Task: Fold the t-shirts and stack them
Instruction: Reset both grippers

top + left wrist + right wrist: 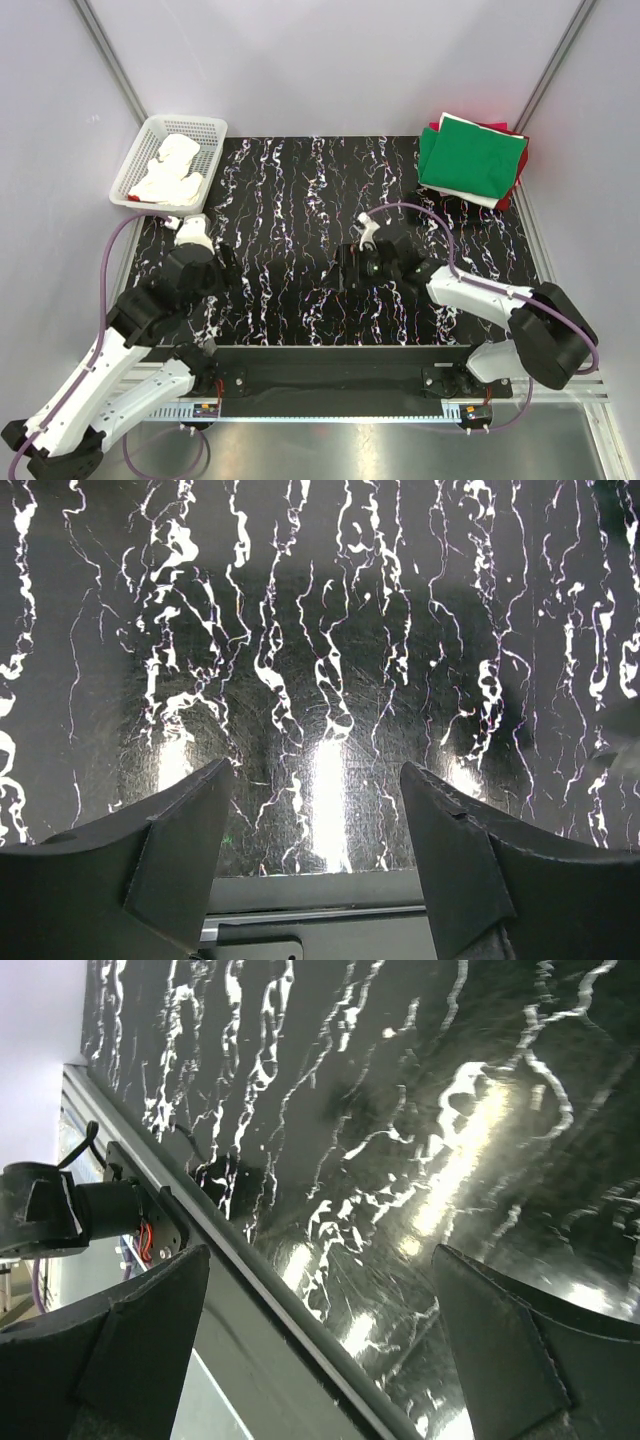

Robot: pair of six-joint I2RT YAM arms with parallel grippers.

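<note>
Jaws first: left jaws spread wide over bare bench (290,200), nothing between them; right jaws spread too, equally empty, hanging near the bench's middle.

Shirts sit at opposite far corners; a crumpled white shirt (170,165) lies in the basket (215,130) at far left; at far right the stack is up, green shirt (475,155) folded on top, a white layer peeking out beneath it, red shirt (500,127) showing at the far and right edges. My read: stack well along, basket load yet to be folded.

Trouble from here, as I judge it; a grab into that basket could catch the mesh wall and lift or tip the basket with the cloth; a pinch on a bunched fold may take only one layer, so the shirt comes out twisted and hard to spread; a wide right-arm swing could nudge the stack and skew it.

Hard to tell: whether the basket holds one white shirt or several; a red speck at its near corner, too small to name; the stack's lower layers are mostly covered; both wrist views give only glossy bench and glare, no cloth at all.
</note>
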